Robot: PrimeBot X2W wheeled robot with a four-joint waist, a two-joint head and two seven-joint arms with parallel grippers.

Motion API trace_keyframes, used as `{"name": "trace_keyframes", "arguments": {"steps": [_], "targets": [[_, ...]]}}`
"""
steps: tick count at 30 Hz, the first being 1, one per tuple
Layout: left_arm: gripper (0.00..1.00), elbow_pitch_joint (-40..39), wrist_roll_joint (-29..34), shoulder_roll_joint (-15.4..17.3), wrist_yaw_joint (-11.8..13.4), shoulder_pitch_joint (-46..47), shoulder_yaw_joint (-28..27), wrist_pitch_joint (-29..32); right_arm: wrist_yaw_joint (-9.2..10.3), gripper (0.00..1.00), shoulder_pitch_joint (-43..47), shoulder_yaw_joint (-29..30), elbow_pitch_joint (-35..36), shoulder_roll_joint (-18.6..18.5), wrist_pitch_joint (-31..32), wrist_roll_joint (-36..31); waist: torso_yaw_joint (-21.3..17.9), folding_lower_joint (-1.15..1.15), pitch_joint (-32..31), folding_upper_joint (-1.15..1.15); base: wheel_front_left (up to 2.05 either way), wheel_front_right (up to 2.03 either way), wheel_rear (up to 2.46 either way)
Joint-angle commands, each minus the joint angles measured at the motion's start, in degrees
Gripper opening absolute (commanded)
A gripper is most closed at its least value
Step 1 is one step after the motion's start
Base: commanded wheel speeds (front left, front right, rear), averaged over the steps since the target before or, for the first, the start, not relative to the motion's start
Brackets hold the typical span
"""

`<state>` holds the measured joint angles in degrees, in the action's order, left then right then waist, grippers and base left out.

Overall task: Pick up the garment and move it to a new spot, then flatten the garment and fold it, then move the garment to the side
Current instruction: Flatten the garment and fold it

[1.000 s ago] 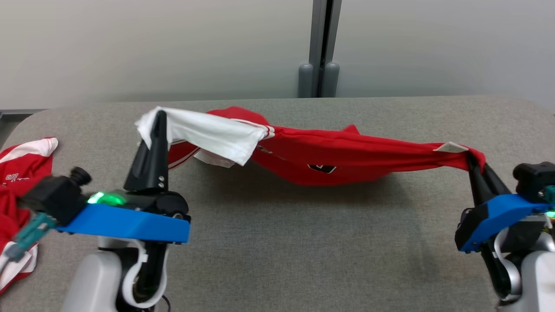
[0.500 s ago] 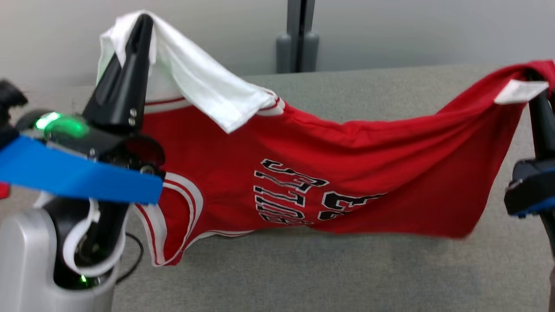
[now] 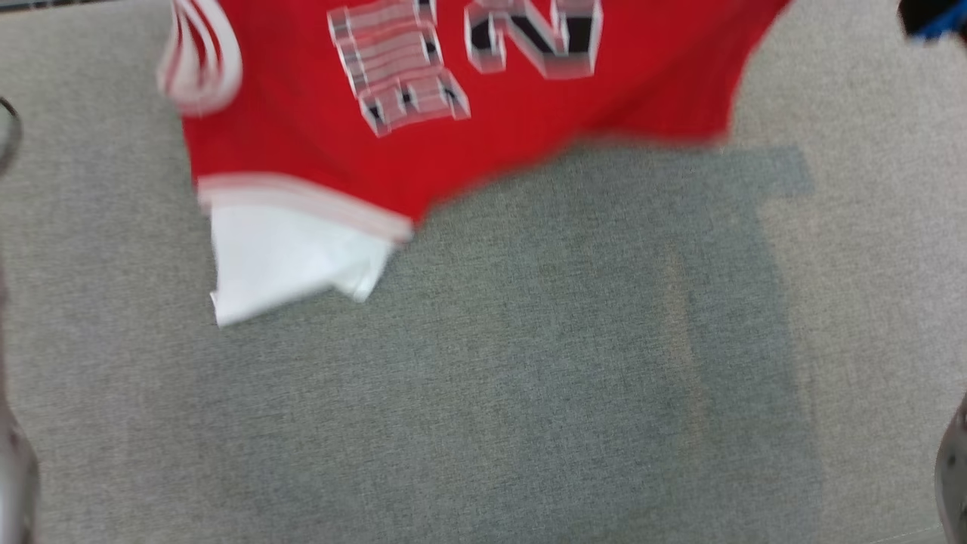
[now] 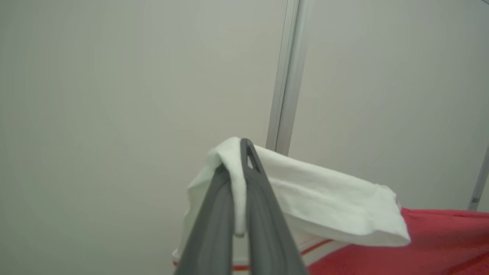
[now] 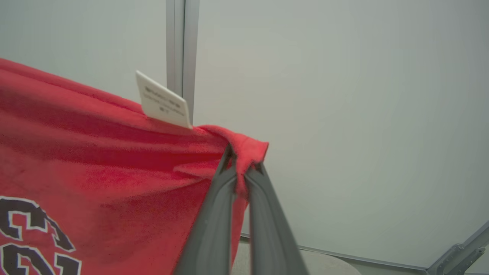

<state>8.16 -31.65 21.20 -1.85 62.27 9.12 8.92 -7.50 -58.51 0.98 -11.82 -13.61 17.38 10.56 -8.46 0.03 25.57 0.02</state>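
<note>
Garment point(image 3: 302, 143), a red jersey with white trim and block lettering, hangs blurred across the top of the head view, its lower edge and a white flap dangling over the grey counter point(image 3: 529, 393). The left gripper point(image 4: 235, 160) points upward at the centre of its wrist view, fingers pinched together on a white fold of the cloth, which drapes toward the lower right. The right gripper point(image 5: 242, 164) also points up, clamped on a red corner, with a white label point(image 5: 163, 101) just to its upper left and the cloth falling to the lower left.
</note>
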Motion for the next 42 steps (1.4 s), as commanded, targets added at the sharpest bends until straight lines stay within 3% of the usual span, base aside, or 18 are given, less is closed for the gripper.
{"name": "trace_keyframes", "arguments": {"steps": [1,8,14,21,28,36,42], "targets": [[0.0,0.69,1.35,0.14,-0.03,2.23,0.04,-1.03,0.01,0.0,-1.81,0.34,-0.79,0.1,-1.1,-0.23,0.33,-0.03,0.84,-0.02,0.0,0.0,0.0],[0.0,8.83,8.98,0.54,-2.52,16.04,4.47,-11.15,0.01,0.0,-14.01,0.52,-11.64,0.8,-13.75,-4.38,-0.15,-0.03,3.8,-0.02,0.0,0.0,0.0],[0.0,13.77,10.29,-0.53,-3.71,11.87,8.33,-15.58,0.0,0.0,-9.7,-1.73,-20.99,0.08,-18.27,-6.4,2.02,-0.03,4.82,-0.02,0.0,0.0,0.0],[0.0,17.14,7.07,-2.83,-3.5,-5.19,10.62,-17.74,0.01,0.0,-0.73,-4.08,-32.41,0.48,-22.52,-5.22,4.73,-0.03,2.19,-0.02,0.0,0.0,0.0],[0.0,13.64,0.06,-6.87,-2.17,-27.34,10.45,-18.84,0.0,0.0,7.6,-7.22,-39.35,-0.02,-22.1,-1.26,7.86,-0.03,-4.81,-0.02,0.0,0.0,0.0],[0.0,6.02,-5.99,-8.65,1.06,-49.85,11.61,-14.12,0.0,0.0,18.64,-9.76,-37.92,-2.28,-15.5,1.48,10.63,-0.03,-12.79,-0.02,0.0,0.0,0.0],[0.0,0.06,-9.14,-9.03,3.58,-60.29,13.68,-8.55,0.01,0.0,28.95,-4.11,-33.35,-2.97,-7.92,-0.2,12.83,-0.03,-17.0,-0.02,0.0,0.0,0.0]]}}
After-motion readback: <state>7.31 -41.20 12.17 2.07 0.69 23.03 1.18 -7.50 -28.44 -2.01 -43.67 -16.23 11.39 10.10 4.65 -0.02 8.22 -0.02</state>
